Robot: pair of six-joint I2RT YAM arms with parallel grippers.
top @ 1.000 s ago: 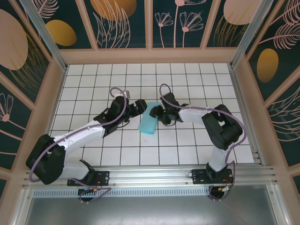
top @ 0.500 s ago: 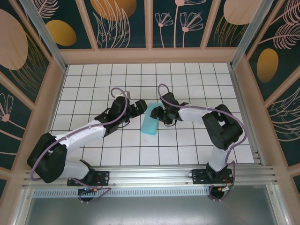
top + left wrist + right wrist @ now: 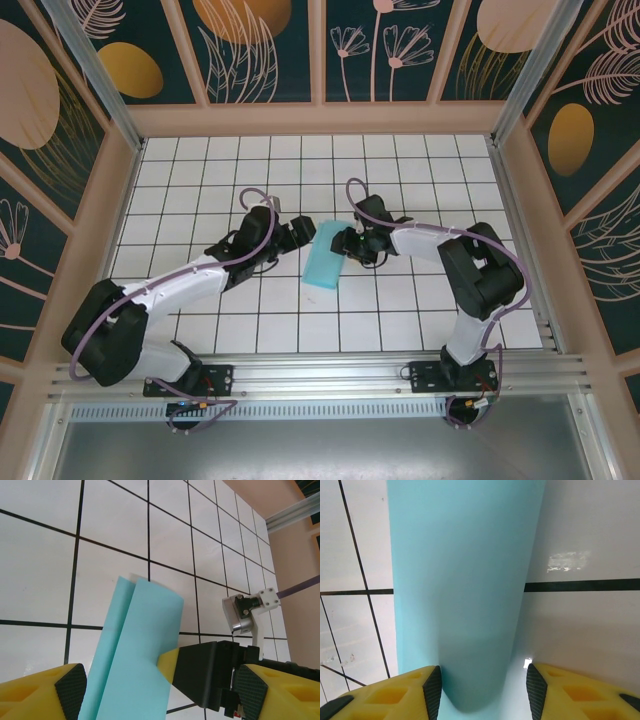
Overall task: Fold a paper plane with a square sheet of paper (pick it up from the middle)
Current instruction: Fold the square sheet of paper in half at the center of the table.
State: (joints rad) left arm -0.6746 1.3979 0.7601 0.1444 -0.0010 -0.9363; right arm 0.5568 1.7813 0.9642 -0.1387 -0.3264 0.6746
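1. Where the white tiled table (image 3: pixel 200 180) has its middle, the thin turquoise-blue sheet of paper (image 3: pixel 322 264), folded to a narrow rectangle, sits between my two grippers.
2. Its far end is between the grippers, and its near end reaches toward my bases, a little tilted to the left.
3. My left gripper (image 3: pixel 303 232) is just left of that far end, and my right gripper (image 3: pixel 345 241) is just right of it.
4. From my left wrist I see my left fingers (image 3: pixel 70 690) standing wide apart, and they clamp nothing. The sheet of paper passes between them, close to the pad on the left side of that picture.
5. The same view shows a fold line along the length of the sheet of paper, and one yellow finger of the right gripper touches its edge.
6. From my right wrist I see my right fingers (image 3: pixel 432 687) partly apart. The sheet of paper is bowed like a trough and fills almost the whole gap.
7. One black pad touches the sheet of paper, while a thin white slit shows at the other pad. I cannot tell if these fingers really press it.
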